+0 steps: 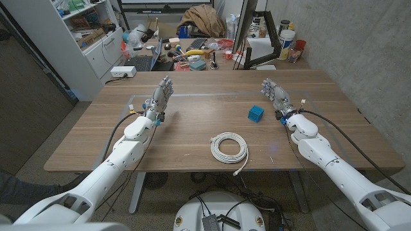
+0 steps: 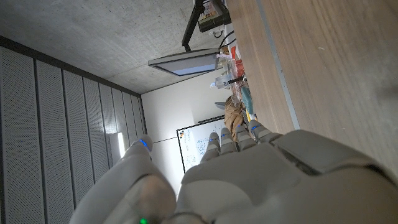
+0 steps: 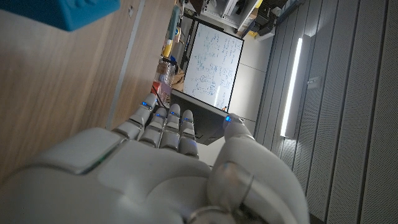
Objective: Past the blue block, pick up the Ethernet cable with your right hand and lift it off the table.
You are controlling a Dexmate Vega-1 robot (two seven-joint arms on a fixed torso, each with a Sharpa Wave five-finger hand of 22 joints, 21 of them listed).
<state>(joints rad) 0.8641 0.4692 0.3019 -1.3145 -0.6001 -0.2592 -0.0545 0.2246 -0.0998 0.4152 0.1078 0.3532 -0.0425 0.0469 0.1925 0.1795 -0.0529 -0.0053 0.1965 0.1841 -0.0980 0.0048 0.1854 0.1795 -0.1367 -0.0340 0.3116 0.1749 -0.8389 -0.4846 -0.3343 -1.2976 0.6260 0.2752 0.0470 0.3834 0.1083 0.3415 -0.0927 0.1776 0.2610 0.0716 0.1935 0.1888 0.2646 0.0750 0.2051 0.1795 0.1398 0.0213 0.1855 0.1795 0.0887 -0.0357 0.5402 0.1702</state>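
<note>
The cable (image 1: 229, 147), a white coil, lies on the table (image 1: 192, 122) nearer the robot than the block (image 1: 256, 113), well apart from the right hand (image 1: 276, 96). That hand, right of the block, holds nothing, fingers extended. Its wrist view shows the block (image 3: 74, 12) but not the cable.

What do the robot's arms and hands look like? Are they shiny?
Both arms are smooth white shells, a bit glossy. A black cable loops beside each wrist. The left robot hand and right robot hand are pale grey, with little blue lights near the fingertips.
</note>
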